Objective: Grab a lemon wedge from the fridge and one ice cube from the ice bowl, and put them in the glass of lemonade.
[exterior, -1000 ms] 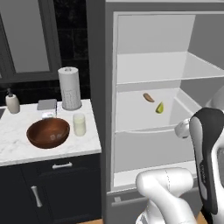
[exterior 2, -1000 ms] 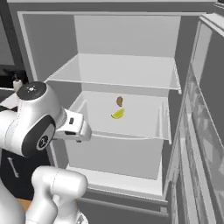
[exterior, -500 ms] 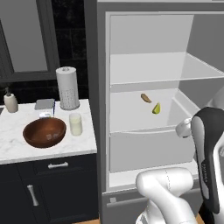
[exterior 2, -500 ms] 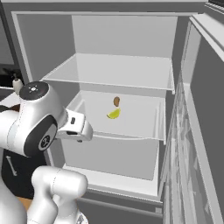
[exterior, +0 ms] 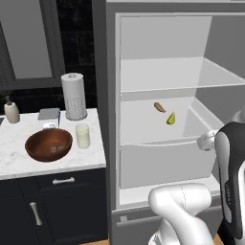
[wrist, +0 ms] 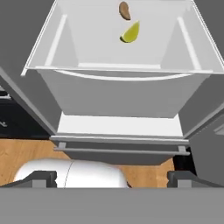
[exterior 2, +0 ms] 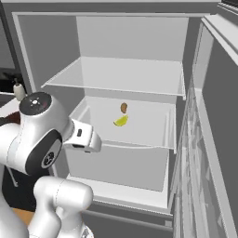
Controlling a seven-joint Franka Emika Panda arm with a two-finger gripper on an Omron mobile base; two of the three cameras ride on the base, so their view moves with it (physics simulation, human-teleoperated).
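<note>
Lemon wedge [wrist: 130, 33]: tiny, yellow-green, curved rind.

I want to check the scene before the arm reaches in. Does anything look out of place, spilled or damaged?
Nothing stands out. The fridge is open, and the lemon wedge lies on the glass shelf above its white drawer beside a small brown item. On the counter, the ice bowl and the glass of lemonade stand upright, nothing spilled.

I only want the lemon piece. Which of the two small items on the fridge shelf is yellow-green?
The lemon wedge, the yellow-green piece lying nearer the shelf's front. The small orange-brown item sits just behind it.
</note>
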